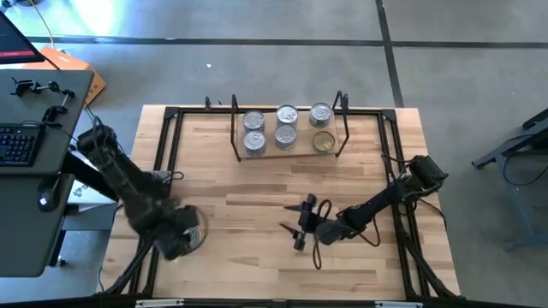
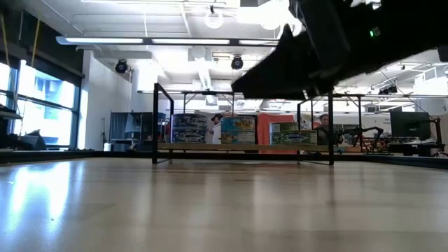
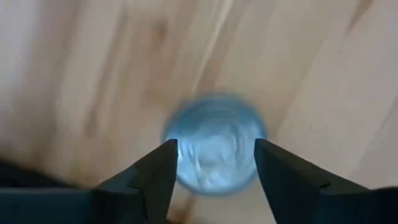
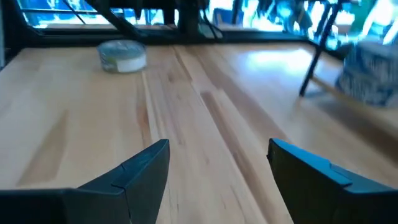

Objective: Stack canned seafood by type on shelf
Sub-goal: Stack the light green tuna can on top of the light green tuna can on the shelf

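Tin [image 3: 214, 146] sits at the table's [image 1: 257, 265] seven o'clock, below the spread fingers of the left gripper [image 3: 214, 163] — rigid, slick-sided, probably weighty, best pinched across its wall. Right gripper [image 4: 217, 165] waits gaping mid-table; the shelf [image 1: 301, 155] — twelve o'clock — holds six.

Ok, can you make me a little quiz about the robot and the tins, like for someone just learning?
1. True or false: the right tool is holding a tin.
2. Looking from above, how many tin lids show on the shelf? A) three B) six C) ten
3. Fill in: the left tool is open, and its wrist view shows one silver ___ below its fingers.

Key: 1 false, it is open over bare table. 2 B, five silver and one gold lid. 3 tin.
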